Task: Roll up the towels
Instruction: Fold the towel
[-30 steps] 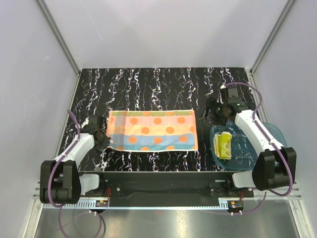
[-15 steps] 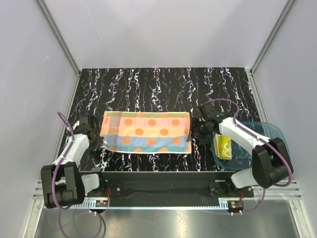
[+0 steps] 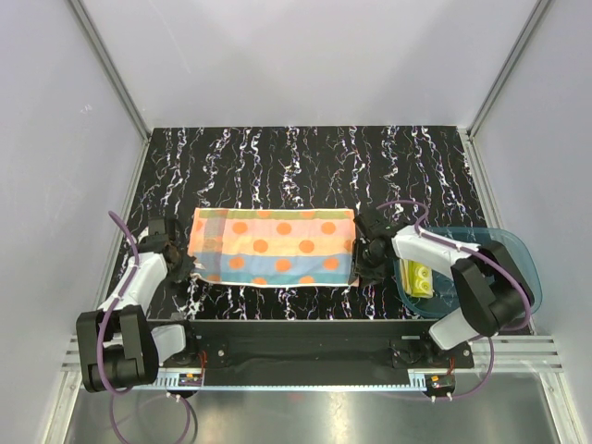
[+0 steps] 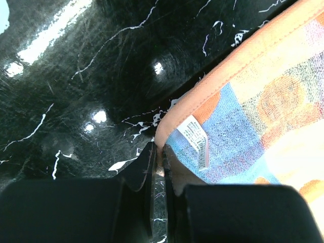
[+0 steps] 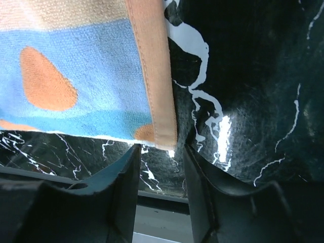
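Orange dotted towel (image 3: 272, 247) lies flat mid-bench, long axis left-right. My left gripper (image 4: 159, 167), jaws closed, pinches its near-left corner. My right gripper (image 5: 161, 167), jaws apart, straddles near-right corner w/o gripping. Yellow towel (image 3: 418, 277) sits in blue tray (image 3: 504, 250).

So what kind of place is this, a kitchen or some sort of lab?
Most likely a lab test cell, not a kitchen: plain pale walls with metal frame posts enclose a black marbled table, and two robot arms are bolted to its near edge beside a spread towel.
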